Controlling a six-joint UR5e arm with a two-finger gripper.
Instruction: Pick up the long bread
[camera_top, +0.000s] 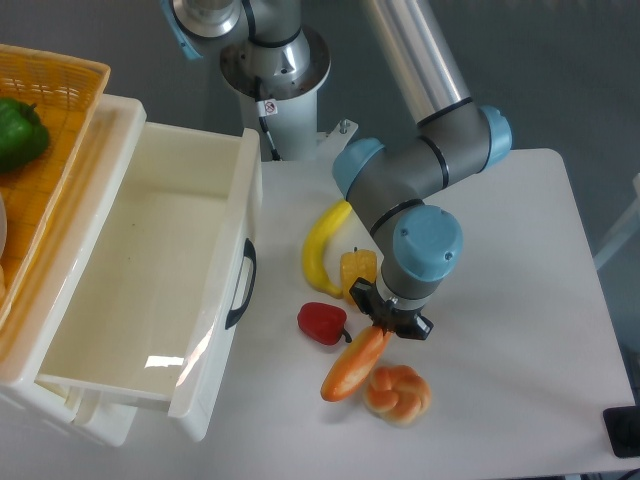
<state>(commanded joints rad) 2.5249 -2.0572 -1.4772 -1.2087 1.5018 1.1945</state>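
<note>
Just below the frame's centre, the long bread (355, 364) is being lifted, slanted, off the white table (520, 300), touching the knotted bun (398, 392). Its upper end is clamped by the gripper (389, 324). It is judged light, stiff and slippery, being glossy moulded plastic with tapered ends; a grip nearer mid-length would balance better.
</note>
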